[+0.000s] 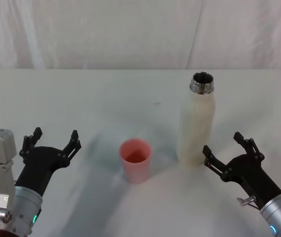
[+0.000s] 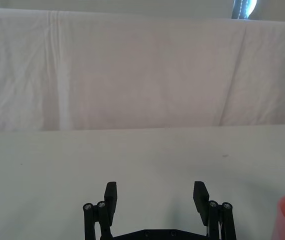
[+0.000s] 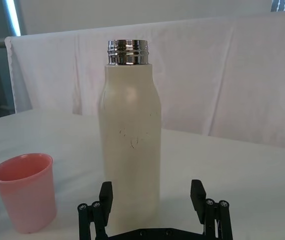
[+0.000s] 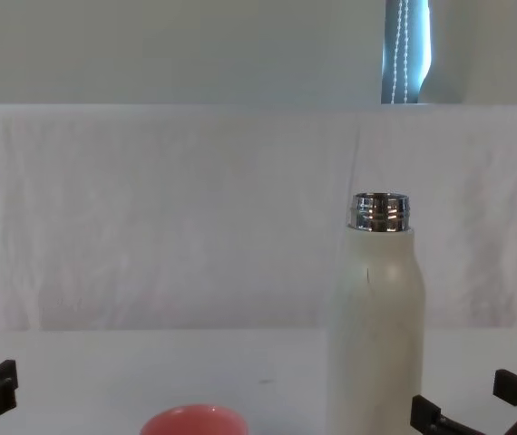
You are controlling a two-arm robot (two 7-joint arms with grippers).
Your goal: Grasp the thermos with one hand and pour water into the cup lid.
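The thermos (image 1: pixel 196 123) is a tall cream-white bottle with an open chrome neck, standing upright right of the table's centre; it also rises in the chest view (image 4: pixel 376 326) and stands close before the right wrist camera (image 3: pixel 130 145). The cup lid (image 1: pixel 135 160), a small salmon-pink cup, stands upright and empty to the thermos's left; the right wrist view shows the cup lid (image 3: pixel 25 191) whole and the chest view the cup lid (image 4: pixel 193 421) rim. My right gripper (image 1: pixel 228 151) is open, just short of the thermos's base. My left gripper (image 1: pixel 52 140) hovers open at the near left.
A white cloth covers the table (image 1: pixel 106 98) and hangs as a backdrop behind it. A small dark speck (image 1: pixel 157 103) marks the cloth behind the cup lid. Bare cloth lies between my left gripper and the cup lid.
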